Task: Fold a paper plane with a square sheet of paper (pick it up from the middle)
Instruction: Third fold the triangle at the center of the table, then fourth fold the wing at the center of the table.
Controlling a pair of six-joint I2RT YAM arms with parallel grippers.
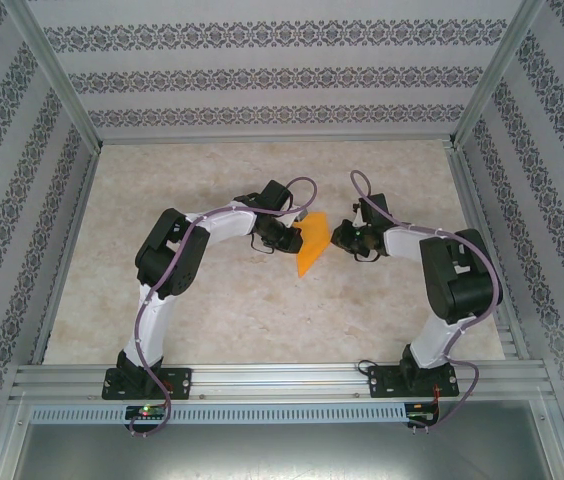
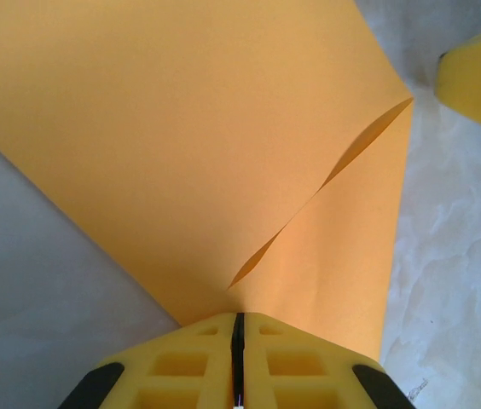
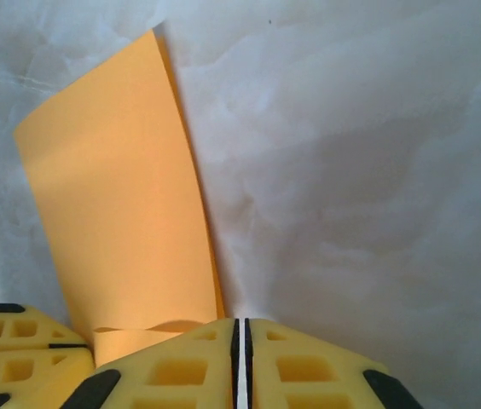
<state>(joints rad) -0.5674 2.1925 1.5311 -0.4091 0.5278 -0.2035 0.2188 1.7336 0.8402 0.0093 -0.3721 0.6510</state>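
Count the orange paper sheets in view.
1: a folded bright orange paper sheet above the marbled table, pinched by the left hand, beside the right hand.

Square sheet of paper (image 1: 311, 243) midway across the table (image 1: 212, 310), between left fingers (image 1: 286, 238) and right fingers (image 1: 341, 237)

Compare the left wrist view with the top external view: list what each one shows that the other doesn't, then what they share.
The left wrist view adds close detail: the left gripper with its yellow fingers pressed together on the orange paper, and a curved flap edge running diagonally across the sheet. The top external view adds the whole left arm and right arm, the right gripper close beside the paper, and the patterned walls. Shared: the paper clamped in the left gripper, with the pale table behind it.
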